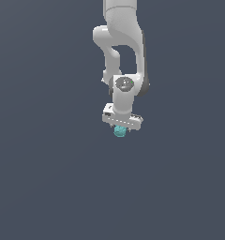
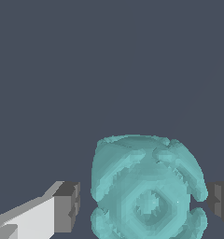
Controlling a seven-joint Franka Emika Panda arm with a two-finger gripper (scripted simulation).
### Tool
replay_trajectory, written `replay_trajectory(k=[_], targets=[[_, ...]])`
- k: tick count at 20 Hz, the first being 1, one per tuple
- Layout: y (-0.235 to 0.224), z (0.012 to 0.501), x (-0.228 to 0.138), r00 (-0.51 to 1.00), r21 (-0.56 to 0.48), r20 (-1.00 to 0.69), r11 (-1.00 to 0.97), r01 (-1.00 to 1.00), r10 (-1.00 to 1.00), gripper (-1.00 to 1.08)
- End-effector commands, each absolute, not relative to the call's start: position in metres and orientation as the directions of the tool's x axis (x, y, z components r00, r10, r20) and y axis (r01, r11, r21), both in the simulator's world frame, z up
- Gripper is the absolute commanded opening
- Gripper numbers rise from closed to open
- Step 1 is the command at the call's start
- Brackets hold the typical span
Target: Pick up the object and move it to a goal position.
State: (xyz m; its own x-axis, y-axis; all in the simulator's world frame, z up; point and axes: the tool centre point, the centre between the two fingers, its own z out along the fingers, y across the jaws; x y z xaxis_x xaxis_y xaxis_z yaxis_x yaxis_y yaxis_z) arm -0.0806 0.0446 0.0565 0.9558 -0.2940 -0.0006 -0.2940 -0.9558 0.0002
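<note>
The object (image 1: 119, 131) is a small teal lumpy blob with a faceted surface, and it shows just below the white hand in the exterior view. In the wrist view the object (image 2: 146, 186) fills the space between the two dark fingertips. My gripper (image 1: 120, 130) straddles it from above. One finger (image 2: 67, 207) stands a small gap away from the blob. The other finger (image 2: 221, 198) is at the blob's edge, and I cannot tell if it touches. The jaws look open around the object. No goal marker shows.
Plain dark grey-blue ground (image 1: 48, 178) extends all around with no other objects in view. The white arm (image 1: 123, 42) rises from the gripper toward the top of the exterior view.
</note>
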Motion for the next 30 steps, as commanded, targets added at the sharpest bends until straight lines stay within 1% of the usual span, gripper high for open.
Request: replay_trajectory(k=[1, 6, 7, 21, 30], targets=[[0.045, 0.046, -0.081, 0.956, 0.000, 0.000, -0.956, -0.295, -0.295, 1.00], [0.045, 0.039, -0.080, 0.955, 0.000, 0.000, -0.955, -0.295, -0.295, 1.00], [0.045, 0.039, -0.080, 0.955, 0.000, 0.000, -0.955, -0.295, -0.295, -1.00], [0.046, 0.044, -0.079, 0.956, -0.001, 0.001, -0.956, -0.295, -0.295, -1.00], [0.054, 0.081, -0.064, 0.956, -0.001, 0.001, -0.956, -0.295, -0.295, -1.00]])
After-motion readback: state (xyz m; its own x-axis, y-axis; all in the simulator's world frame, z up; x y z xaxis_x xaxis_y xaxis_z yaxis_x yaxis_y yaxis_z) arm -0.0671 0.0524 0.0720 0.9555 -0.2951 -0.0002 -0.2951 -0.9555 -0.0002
